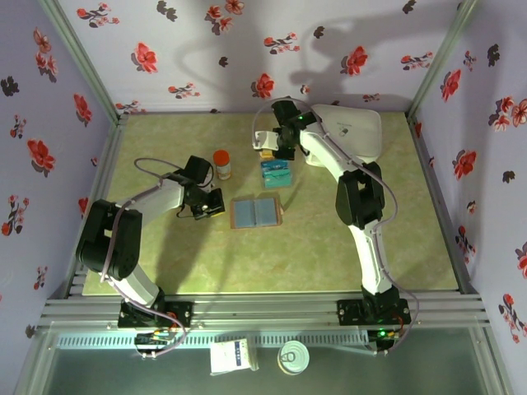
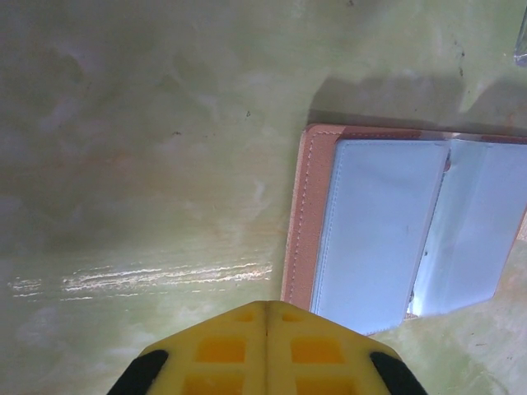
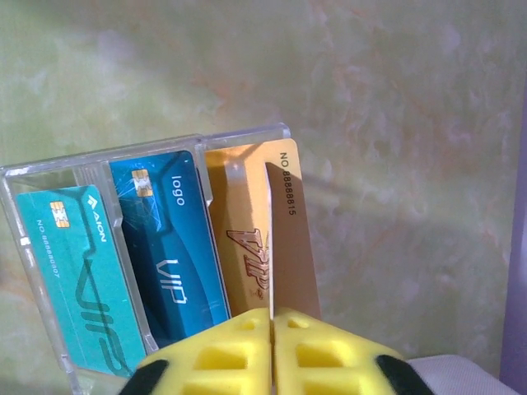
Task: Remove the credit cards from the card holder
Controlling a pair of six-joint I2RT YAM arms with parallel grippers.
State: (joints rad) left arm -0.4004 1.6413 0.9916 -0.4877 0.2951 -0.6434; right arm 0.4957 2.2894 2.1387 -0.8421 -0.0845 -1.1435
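The card holder [image 1: 258,211] lies open and flat mid-table, its blue-grey inner panels up; the left wrist view shows it [image 2: 375,226] just ahead and right of my left gripper [image 2: 265,304]. That gripper [image 1: 207,206] is shut with nothing in it. Three credit cards sit in a clear plastic tray [image 3: 49,177]: a teal one [image 3: 78,271], a blue one [image 3: 169,247] and a gold one [image 3: 247,230]. My right gripper [image 3: 271,313] hangs over the tray [image 1: 276,171], jaws together on the thin edge of the gold card. From above, the right gripper [image 1: 265,151] is behind the tray.
An orange-capped bottle [image 1: 222,164] stands left of the tray, close to the left arm. A large white rounded box [image 1: 350,132] fills the back right corner. Flowered walls enclose the green table on three sides.
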